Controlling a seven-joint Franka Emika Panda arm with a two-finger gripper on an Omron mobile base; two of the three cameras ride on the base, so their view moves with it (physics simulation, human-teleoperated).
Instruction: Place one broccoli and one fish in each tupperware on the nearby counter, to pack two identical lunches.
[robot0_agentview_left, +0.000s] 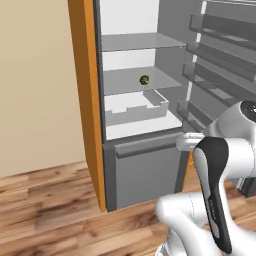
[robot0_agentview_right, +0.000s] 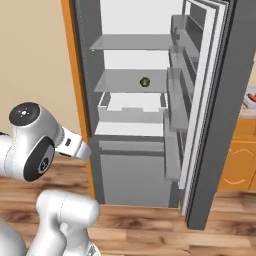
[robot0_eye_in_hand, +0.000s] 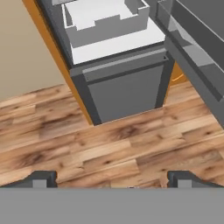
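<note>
Packing looks barely begun — the two-finger pincer (robot0_eye_in_hand: 112, 181) hangs spread and empty above the wooden floor (robot0_eye_in_hand: 109, 144), while a small dark-green broccoli (robot0_agentview_left: 144, 79) sits on the open grey fridge's (robot0_agentview_left: 145, 170) middle shelf (robot0_agentview_left: 125, 82).

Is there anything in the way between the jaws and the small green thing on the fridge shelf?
Nothing visible blocks it. The fridge door stands open, and the small green item, likely broccoli, sits alone on a middle shelf. The open gripper points down at the wood floor, short of the fridge.
</note>
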